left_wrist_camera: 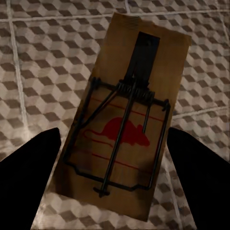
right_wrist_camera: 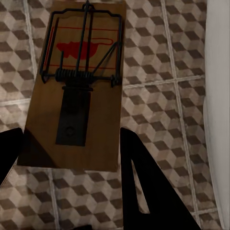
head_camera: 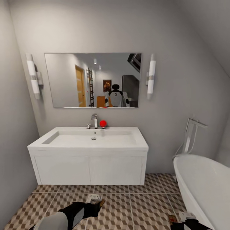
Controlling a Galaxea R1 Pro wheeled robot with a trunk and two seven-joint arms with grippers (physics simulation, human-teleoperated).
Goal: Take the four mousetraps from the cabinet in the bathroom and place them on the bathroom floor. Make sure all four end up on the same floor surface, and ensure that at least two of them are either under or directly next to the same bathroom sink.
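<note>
Mousetrap between left pincer fingers (above floor).

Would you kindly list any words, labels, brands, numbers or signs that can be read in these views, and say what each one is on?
No letters or numbers can be read anywhere.
The mousetrap in the left gripper: only a red mouse picture with red lines, no words.
The mousetrap in the right gripper: the same red mouse picture, no words.
The framed picture in the mirror: too small and blurred to read.

Two mousetraps: one in the left wrist view, one in the right. One sink, one mirror, two wall lamps, one bathtub at 4 o'clock.
</note>
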